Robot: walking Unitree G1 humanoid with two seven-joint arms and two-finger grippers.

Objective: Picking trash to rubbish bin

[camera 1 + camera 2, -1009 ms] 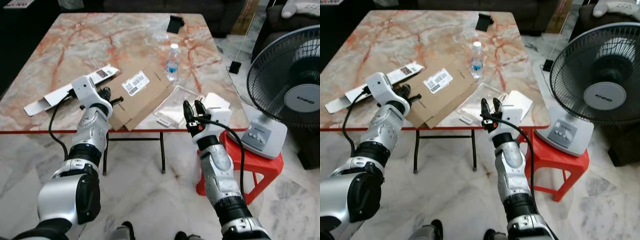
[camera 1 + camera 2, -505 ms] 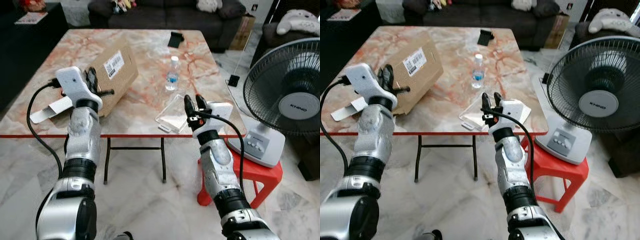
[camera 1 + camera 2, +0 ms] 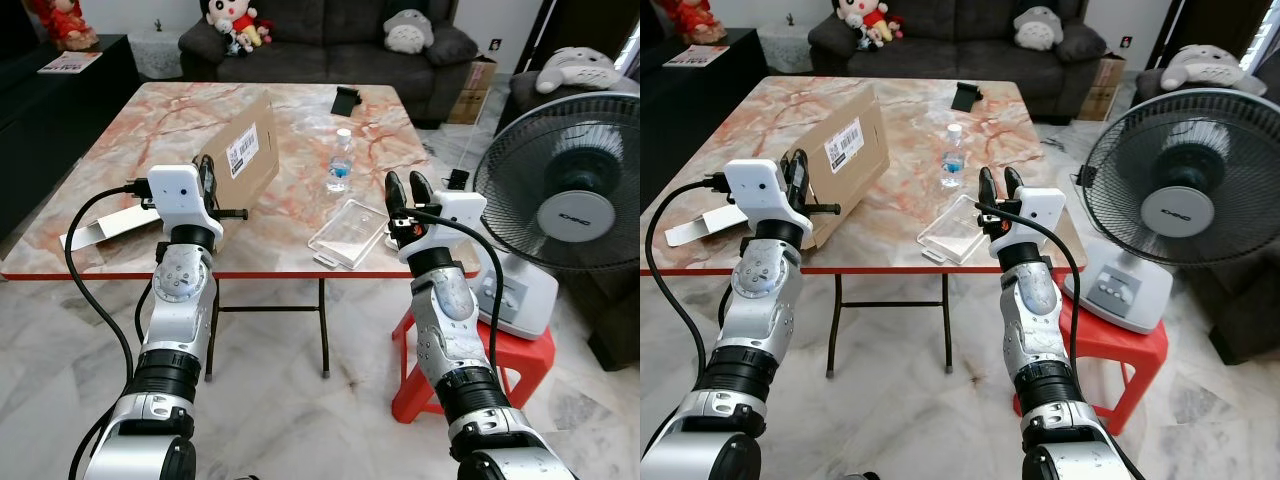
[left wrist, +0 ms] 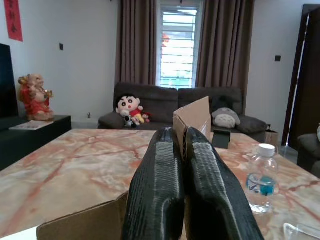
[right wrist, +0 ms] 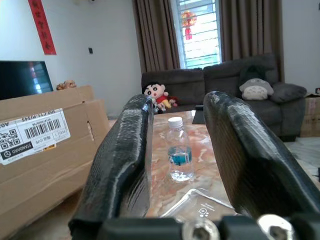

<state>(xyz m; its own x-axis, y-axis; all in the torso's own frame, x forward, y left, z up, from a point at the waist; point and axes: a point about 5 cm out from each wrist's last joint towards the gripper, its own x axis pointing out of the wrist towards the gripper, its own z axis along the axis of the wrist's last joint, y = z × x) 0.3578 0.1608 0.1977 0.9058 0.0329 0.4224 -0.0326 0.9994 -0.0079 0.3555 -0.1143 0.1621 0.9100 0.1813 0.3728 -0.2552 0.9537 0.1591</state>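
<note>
Cardboard stands tilted up off the marble table, left of centre frame, pinched tight in the left gripper. Right gripper hovers near the table's front right edge with fingers spread wide, holding nothing, just beside a clear plastic tray. Bottle stands mid-table, fan at far right.

On the table, a box stands left, a bottle mid-table, a tray near the front edge.
</note>
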